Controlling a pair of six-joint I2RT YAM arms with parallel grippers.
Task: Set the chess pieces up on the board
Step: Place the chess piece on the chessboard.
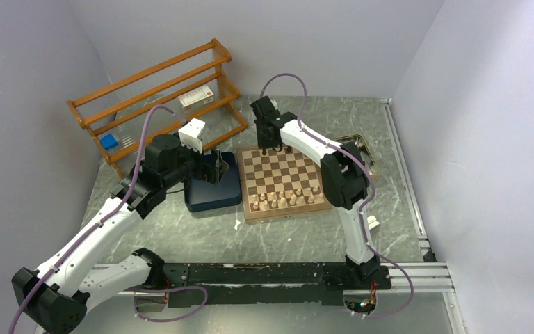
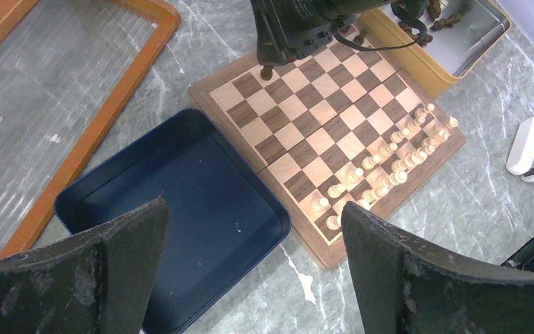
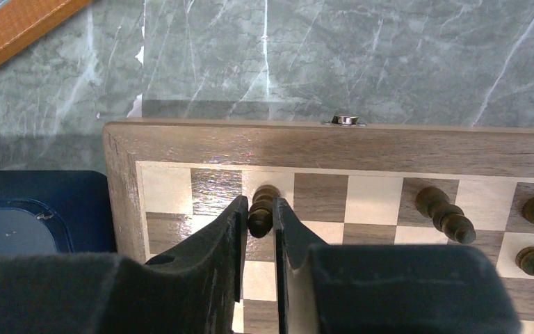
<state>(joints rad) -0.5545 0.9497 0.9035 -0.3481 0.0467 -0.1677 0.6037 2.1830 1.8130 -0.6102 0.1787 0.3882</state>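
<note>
R gripper (image 3: 259,209) astride dark piece (image 3: 264,196), seemingly gripped, nr board (image 3: 389,147) corner

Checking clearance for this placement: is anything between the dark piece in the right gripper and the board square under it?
Nothing visible does. The right gripper holds the dark chess piece at the board's far row; the squares beside it are bare, and the other dark pieces stand well to its right.

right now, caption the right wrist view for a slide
Right arm's jaws closed on a dark chess piece near a corner of the board, other dark pieces nearby.
</note>
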